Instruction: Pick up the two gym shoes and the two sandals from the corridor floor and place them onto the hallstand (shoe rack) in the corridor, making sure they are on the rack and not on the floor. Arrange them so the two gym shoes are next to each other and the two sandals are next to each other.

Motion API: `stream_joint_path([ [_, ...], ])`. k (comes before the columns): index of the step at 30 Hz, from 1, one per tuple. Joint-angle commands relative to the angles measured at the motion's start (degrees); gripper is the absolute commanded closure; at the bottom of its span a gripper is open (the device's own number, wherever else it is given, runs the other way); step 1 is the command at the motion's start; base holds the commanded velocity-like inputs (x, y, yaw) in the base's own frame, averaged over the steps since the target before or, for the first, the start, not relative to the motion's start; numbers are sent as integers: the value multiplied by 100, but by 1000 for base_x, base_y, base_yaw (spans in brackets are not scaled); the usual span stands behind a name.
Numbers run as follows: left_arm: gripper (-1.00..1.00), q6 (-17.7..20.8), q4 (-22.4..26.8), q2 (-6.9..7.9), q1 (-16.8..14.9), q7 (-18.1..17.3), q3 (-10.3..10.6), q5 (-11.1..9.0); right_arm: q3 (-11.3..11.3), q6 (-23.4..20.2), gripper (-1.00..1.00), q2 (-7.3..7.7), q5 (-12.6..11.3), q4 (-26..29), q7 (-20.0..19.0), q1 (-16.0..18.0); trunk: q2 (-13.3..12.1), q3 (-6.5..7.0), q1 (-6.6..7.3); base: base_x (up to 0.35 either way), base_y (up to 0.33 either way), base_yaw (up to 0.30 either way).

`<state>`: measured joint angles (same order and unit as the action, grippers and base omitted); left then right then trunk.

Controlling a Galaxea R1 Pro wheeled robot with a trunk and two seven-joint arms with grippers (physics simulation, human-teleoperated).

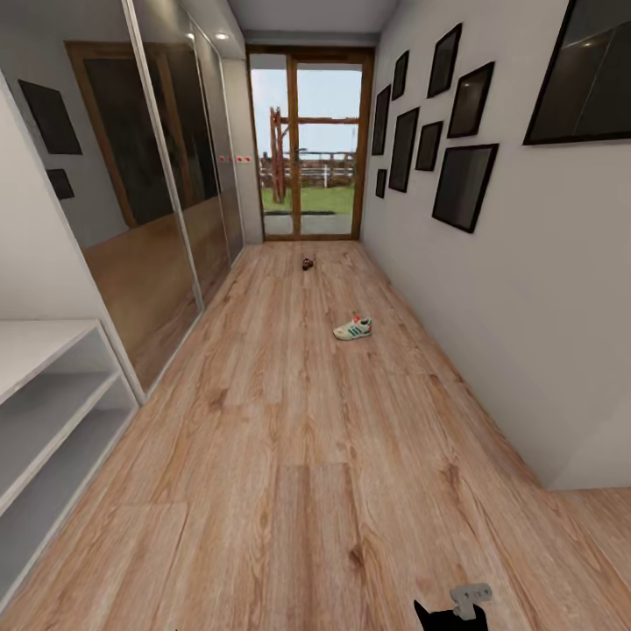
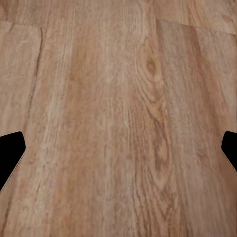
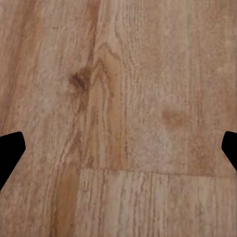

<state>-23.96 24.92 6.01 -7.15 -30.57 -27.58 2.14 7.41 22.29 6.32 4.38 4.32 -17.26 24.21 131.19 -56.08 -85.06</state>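
Gripper state: both grippers are released and carry nothing. In the left wrist view the left gripper [image 2: 118, 148] shows two dark fingertips set wide apart at the frame's edges over bare floor [image 2: 118, 98]; the right gripper [image 3: 118, 148] stands the same way in the right wrist view. In the head view a small part of an arm shows at the bottom edge, right of centre. One gym shoe [image 1: 352, 329] lies on the floor just right of the frame's centre, well ahead of that arm and slightly up-left of it. Its long axis runs roughly left to right across the frame, tilted a little. A small dark thing, likely a sandal [image 1: 308, 263], lies farther up the frame near the glass door [image 1: 308, 145]. The rack [image 1: 53, 412] stands at the left edge, its shelves bare. By judgement, the shoe is out of either arm's reach, so the base must drive forward first; the right arm then looks the nearer one.
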Motion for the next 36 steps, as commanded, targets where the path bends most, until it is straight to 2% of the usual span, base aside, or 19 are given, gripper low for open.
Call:
stream_joint_path([
  [1, -100, -12, -5, -4, -6, -49, -46, 23, 50, 16, -100, 1, 45, -4, -23, 4, 2, -5, -2, 338, 0, 0],
  [36, -100, -12, -5, -4, -6, -47, -48, 23, 50, 17, -100, 1, 45, -10, -23, 5, 2, -5, -2, 338, 0, 0],
])
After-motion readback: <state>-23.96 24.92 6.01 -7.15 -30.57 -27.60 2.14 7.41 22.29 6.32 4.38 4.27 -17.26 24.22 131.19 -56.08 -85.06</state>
